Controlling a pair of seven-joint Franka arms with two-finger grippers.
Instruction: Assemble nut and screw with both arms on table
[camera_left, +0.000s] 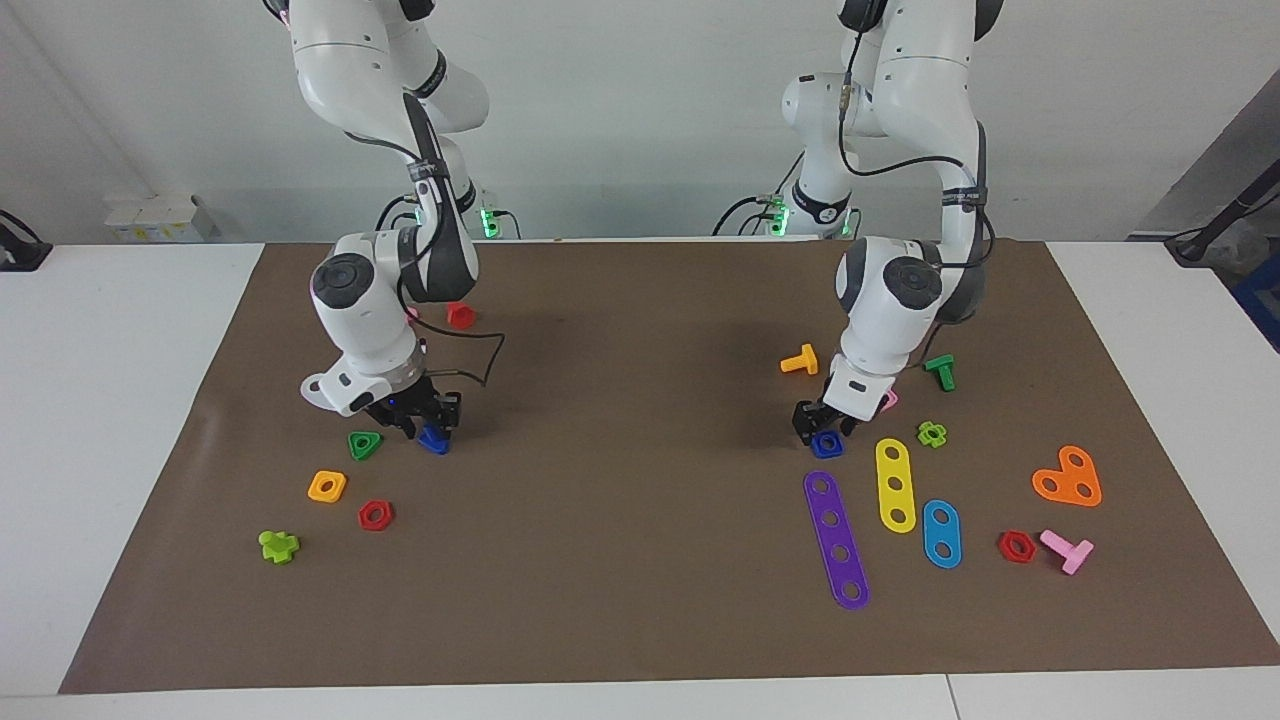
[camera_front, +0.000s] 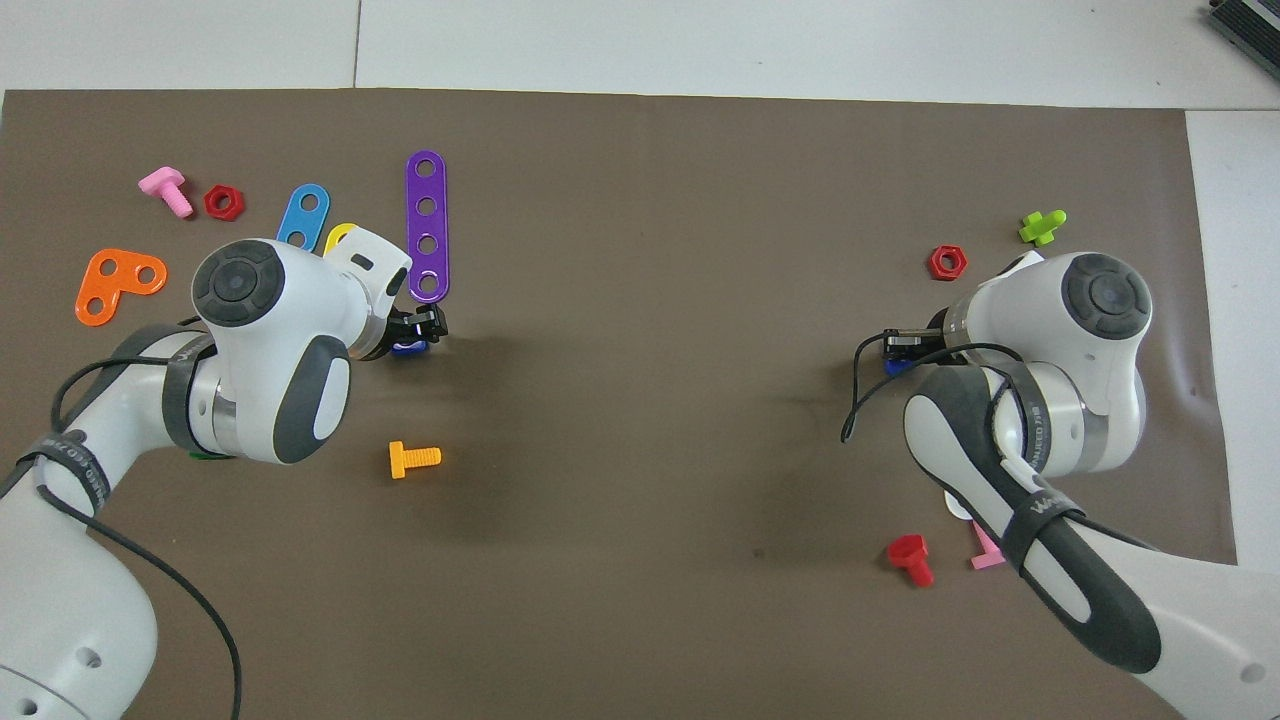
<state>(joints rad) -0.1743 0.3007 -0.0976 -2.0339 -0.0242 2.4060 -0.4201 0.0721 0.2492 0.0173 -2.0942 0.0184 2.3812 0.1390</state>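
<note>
The dark blue screw lies on the brown mat toward the right arm's end of the table. My right gripper is low over it, fingers apart on either side; in the overhead view only a bit of the screw shows. The dark blue square nut lies flat on the mat toward the left arm's end. My left gripper hangs just over it, also seen in the overhead view, where the nut peeks out.
A green triangular nut, an orange nut and a red nut lie beside the screw. Purple and yellow strips, a pink nut and an orange bolt lie close to the blue nut.
</note>
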